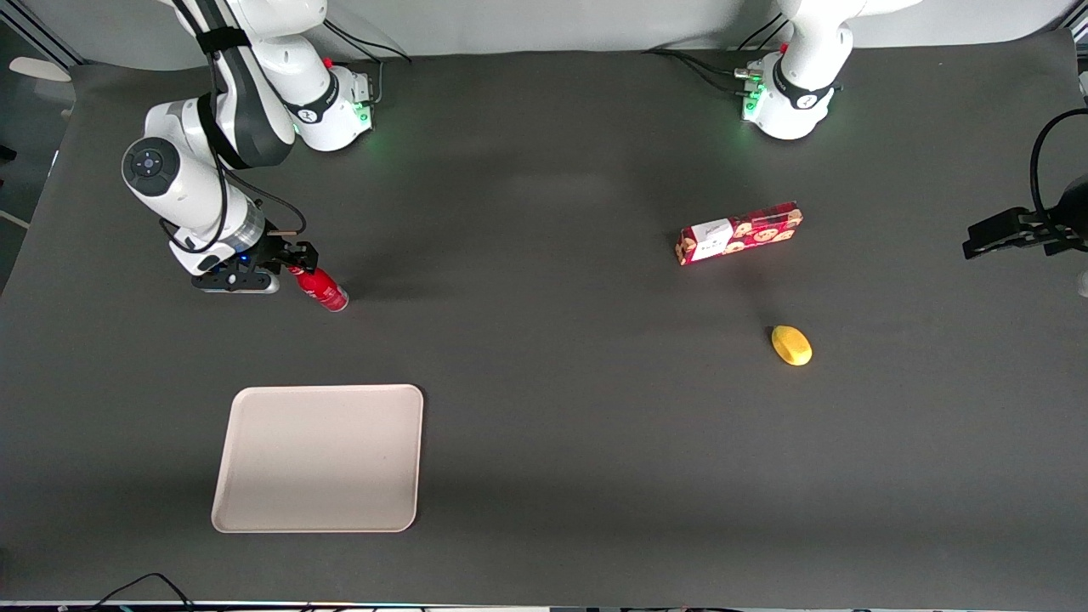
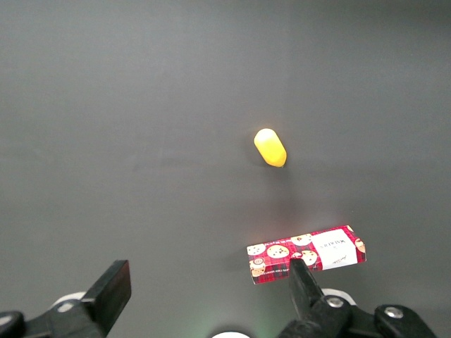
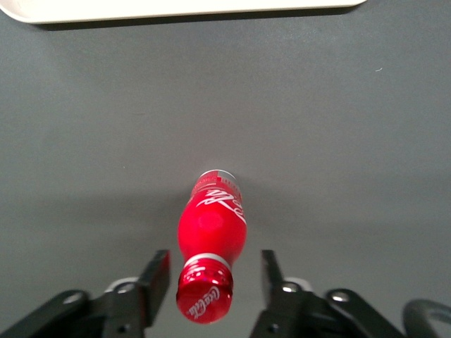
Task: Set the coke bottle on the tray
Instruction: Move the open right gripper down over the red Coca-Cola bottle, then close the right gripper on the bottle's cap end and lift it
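The coke bottle (image 1: 320, 289) is small, all red, with a red cap and a silvery base. It is on the dark mat toward the working arm's end of the table. In the right wrist view the bottle (image 3: 211, 222) has its cap pointing at the camera. My right gripper (image 1: 291, 260) is open, and its fingers (image 3: 161, 271) stand either side of the cap with a gap on both sides. The gripper (image 3: 214, 266) does not touch the bottle. The pale beige tray (image 1: 319, 459) lies flat and bare, nearer to the front camera than the bottle. Its rim (image 3: 176, 8) shows in the right wrist view.
A red rectangular cookie box (image 1: 738, 232) and a yellow lemon-like object (image 1: 791, 345) lie toward the parked arm's end of the table. Both also show in the left wrist view, the box (image 2: 307, 253) and the yellow object (image 2: 270, 147). My black left gripper is at the table's edge.
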